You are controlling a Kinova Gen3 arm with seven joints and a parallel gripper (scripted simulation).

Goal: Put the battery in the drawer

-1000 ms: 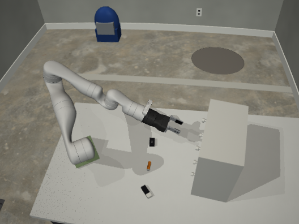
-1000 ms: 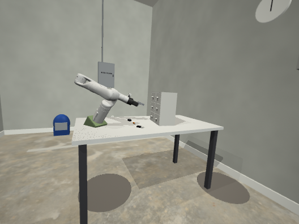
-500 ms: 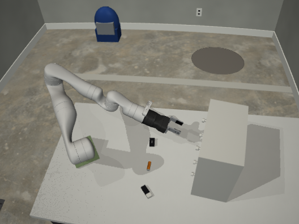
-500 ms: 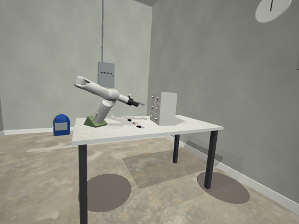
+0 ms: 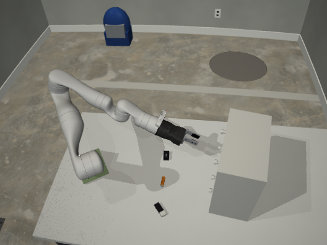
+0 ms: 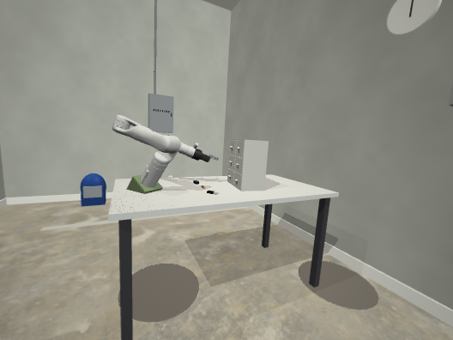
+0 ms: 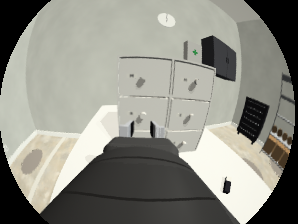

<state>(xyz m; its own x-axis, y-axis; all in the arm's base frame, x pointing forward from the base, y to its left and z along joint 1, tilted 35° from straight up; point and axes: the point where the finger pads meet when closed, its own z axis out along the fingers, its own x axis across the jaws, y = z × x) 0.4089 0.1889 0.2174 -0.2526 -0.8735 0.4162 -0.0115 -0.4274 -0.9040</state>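
The battery (image 5: 166,155) lies flat on the tabletop (image 5: 93,210), well apart from the jaws and below and behind them, toward the arm's base. The gripper (image 5: 196,140) hangs above the tabletop, pointing at the chest (image 5: 244,145) front, close to a knob (image 5: 219,148) but not touching it as far as the top view shows. The jaws stand partly open with nothing between them. An orange cylinder (image 5: 163,181) and a black-and-white block (image 5: 161,209) lie further along the tabletop. In the wrist view the fingers face the chest's lower left drawers; no lettering is legible.
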